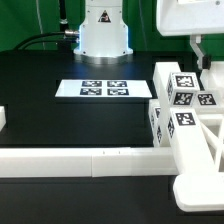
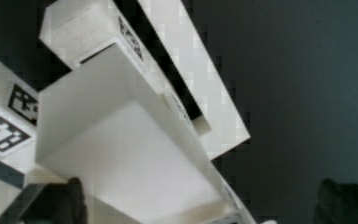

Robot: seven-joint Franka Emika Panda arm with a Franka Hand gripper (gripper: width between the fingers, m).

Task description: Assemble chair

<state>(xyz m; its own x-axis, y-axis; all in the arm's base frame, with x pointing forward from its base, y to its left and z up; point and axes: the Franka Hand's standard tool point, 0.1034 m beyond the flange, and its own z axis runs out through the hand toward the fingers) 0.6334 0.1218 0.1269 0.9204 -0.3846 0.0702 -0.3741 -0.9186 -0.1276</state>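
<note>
Nearest the camera, the chair parts sit stacked at the exterior view's right, against the long low rail. My gripper hangs above them, jaws wide open and empty. I should descend squarely over one slab. The marker board lies farther left.

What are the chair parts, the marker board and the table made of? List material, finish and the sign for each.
Chair parts: seemingly white plastic, matte; chunky blocks, thin struts and a rounded-corner piece, marker tags on their faces.
Marker board: thin flat white sheet, possibly card or plastic; printed black tags.
Table: black, dull, perhaps cloth or a mat; no glare.
</note>
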